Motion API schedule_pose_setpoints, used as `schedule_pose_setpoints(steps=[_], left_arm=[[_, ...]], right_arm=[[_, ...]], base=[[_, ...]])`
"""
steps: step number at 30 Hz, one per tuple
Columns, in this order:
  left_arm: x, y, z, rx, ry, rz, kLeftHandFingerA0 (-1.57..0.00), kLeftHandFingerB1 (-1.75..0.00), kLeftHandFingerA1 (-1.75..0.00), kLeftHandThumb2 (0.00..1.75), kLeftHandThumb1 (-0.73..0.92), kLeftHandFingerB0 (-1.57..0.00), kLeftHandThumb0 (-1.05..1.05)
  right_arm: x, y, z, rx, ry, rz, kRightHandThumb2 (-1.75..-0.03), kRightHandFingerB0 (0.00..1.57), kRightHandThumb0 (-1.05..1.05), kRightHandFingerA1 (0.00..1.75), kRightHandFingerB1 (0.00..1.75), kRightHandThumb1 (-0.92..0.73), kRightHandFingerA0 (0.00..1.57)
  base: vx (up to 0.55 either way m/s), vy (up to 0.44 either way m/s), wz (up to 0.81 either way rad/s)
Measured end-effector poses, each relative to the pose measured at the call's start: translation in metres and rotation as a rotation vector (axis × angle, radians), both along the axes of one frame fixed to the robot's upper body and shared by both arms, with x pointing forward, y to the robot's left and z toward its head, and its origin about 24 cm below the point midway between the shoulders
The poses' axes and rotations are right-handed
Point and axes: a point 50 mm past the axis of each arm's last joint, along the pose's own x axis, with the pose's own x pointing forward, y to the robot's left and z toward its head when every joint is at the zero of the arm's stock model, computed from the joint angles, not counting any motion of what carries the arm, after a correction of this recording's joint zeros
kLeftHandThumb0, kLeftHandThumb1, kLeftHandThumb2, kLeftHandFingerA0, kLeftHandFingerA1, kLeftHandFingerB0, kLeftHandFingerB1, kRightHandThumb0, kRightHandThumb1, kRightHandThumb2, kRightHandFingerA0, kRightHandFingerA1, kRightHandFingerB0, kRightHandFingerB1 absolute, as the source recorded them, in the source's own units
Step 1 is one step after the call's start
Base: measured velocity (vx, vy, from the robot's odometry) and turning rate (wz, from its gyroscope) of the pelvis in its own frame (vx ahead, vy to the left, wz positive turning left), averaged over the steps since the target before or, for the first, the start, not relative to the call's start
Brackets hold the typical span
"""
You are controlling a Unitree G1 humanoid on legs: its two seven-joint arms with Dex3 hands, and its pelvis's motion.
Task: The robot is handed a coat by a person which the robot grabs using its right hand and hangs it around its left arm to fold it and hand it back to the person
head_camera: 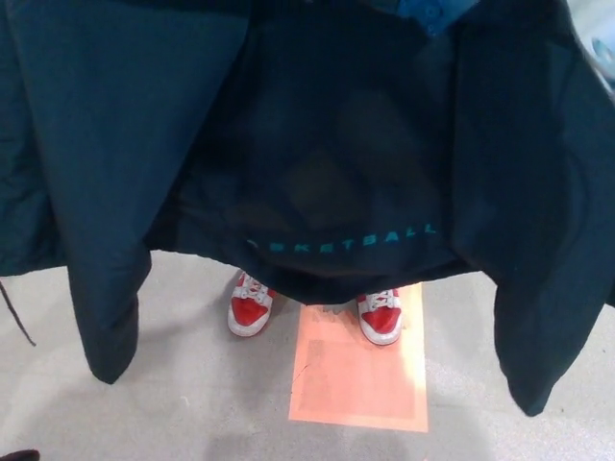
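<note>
Mostly the coat (317,144) fills the head view: dark, hanging spread open, its top edge cut off by the frame. It hangs above and in front of the orange floor mark (360,379) and hides that mark's far edge. Teal lettering (341,240) runs across the lining above the mark, with its first letters lost in shadow. One sleeve (110,307) hangs down well to the left of the mark, the other sleeve (543,336) just to its right. Only a person's red-and-white shoes (381,317) show below the hem, one on the mark's far corner, one beside it on the grey floor (192,413). Neither the left hand nor the right hand shows, so their state cannot be told.
</note>
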Motion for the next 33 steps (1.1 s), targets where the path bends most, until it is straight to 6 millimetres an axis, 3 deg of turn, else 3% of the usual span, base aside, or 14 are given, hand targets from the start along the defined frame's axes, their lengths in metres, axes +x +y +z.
schedule_pose_setpoints(steps=[4, 5, 8, 9, 11, 13, 14, 20, 21, 22, 25, 27, 31, 33], left_arm=[[-0.003, 0.0, -0.001, -0.003, 0.005, 0.0, -0.11, -0.26, -0.29, 0.7, 0.92, -0.09, -0.7], [-0.004, 0.0, -0.002, -0.005, 0.007, 0.0, -0.03, -0.33, -0.37, 1.08, 0.75, -0.03, -0.69], [-0.008, 0.001, -0.003, -0.011, 0.011, 0.001, -0.04, -0.31, -0.39, 1.08, 0.75, -0.03, -0.68], [-0.009, 0.001, -0.003, -0.012, 0.011, 0.001, -0.07, -0.28, -0.38, 1.07, 0.78, -0.08, -0.77], [-0.011, 0.001, -0.003, -0.014, 0.009, -0.004, -0.12, -0.25, -0.29, 0.7, 0.92, -0.09, -0.7], [-0.012, 0.001, -0.003, -0.018, 0.005, -0.006, -0.08, -0.3, -0.36, 1.06, 0.76, -0.08, -0.8], [-0.012, 0.001, -0.003, -0.02, 0.003, -0.006, -0.1, -0.25, -0.27, 0.69, 0.91, -0.09, -0.73], [-0.011, 0.003, -0.002, -0.028, -0.008, 0.008, -0.07, -0.28, -0.34, 1.06, 0.76, -0.07, -0.8], [-0.011, 0.003, -0.002, -0.029, -0.009, 0.009, -0.07, -0.28, -0.33, 1.06, 0.76, -0.07, -0.8], [-0.011, 0.003, -0.002, -0.032, -0.011, 0.01, -0.08, -0.31, -0.36, 1.05, 0.76, -0.08, -0.8], [-0.011, 0.003, -0.001, -0.036, -0.012, 0.01, -0.07, -0.32, -0.32, 1.06, 0.76, -0.07, -0.81], [-0.011, 0.002, -0.001, -0.037, -0.013, 0.01, -0.07, -0.33, -0.31, 1.05, 0.75, -0.07, -0.82], [-0.011, 0.002, -0.001, -0.041, -0.015, 0.012, -0.07, -0.35, -0.34, 1.04, 0.73, -0.07, -0.81], [-0.011, 0.002, -0.001, -0.045, -0.018, 0.015, -0.1, -0.27, -0.27, 0.68, 0.89, -0.1, -0.72]], right_arm=[[0.006, 0.003, 0.001, -0.126, 0.068, -0.051, -0.96, 0.09, -0.92, 0.09, 0.06, -0.56, 0.06], [0.008, 0.004, 0.001, -0.173, 0.086, -0.072, -0.95, 0.09, -0.89, 0.15, 0.09, -0.54, 0.07], [0.011, 0.005, 0.002, -0.277, 0.111, -0.132, -0.91, 0.0, -0.83, 0.19, 0.06, -0.45, 0.01], [0.012, 0.006, 0.003, -0.298, 0.113, -0.147, -0.59, 0.0, -0.94, 0.27, 0.09, -0.61, 0.0], [0.013, 0.007, 0.007, -0.346, 0.111, -0.185, -0.93, 0.08, -0.87, 0.24, 0.02, -0.51, 0.07], [0.013, 0.009, 0.012, -0.394, 0.103, -0.219, -0.89, 0.03, -0.88, 0.46, 0.05, -0.48, 0.15], [0.013, 0.009, 0.014, -0.417, 0.097, -0.234, -0.89, 0.0, -0.85, 0.46, 0.06, -0.46, 0.12], [0.014, 0.011, 0.011, -0.517, 0.083, -0.276, -0.78, 0.03, -0.94, 0.38, 0.12, -0.49, 0.08], [0.014, 0.011, 0.01, -0.522, 0.082, -0.278, -0.85, 0.0, -0.38, 0.48, 0.48, -0.15, 0.01], [0.014, 0.011, 0.01, -0.532, 0.077, -0.283, -0.84, 0.46, -0.86, 0.69, 0.48, -0.44, 0.65], [0.015, 0.012, 0.008, -0.517, 0.042, -0.278, -0.65, 0.83, -0.78, 0.82, 0.48, -0.74, 1.14], [0.016, 0.014, 0.007, -0.501, -0.004, -0.262, -0.72, 0.74, -0.65, 0.92, 0.5, -0.92, 0.89], [0.017, 0.017, 0.006, -0.482, -0.061, -0.24, -0.71, 0.51, -0.51, 0.42, 0.4, -0.92, 0.54], [0.018, 0.018, 0.002, -0.462, -0.1, -0.223, -0.67, 0.54, -0.38, 0.42, 0.41, -0.9, 0.56]], base=[[0.0, 0.0, 0.0], [0.0, 0.0, 0.0], [0.0, 0.0, 0.0], [0.0, 0.0, 0.0], [0.0, 0.0, 0.0], [0.0, 0.0, 0.0], [0.0, 0.0, 0.0], [0.0, 0.0, 0.0], [0.0, 0.0, 0.0], [0.0, 0.0, 0.0], [0.0, 0.0, 0.0], [0.0, 0.0, 0.0], [0.0, 0.0, 0.0], [0.0, 0.0, 0.0]])
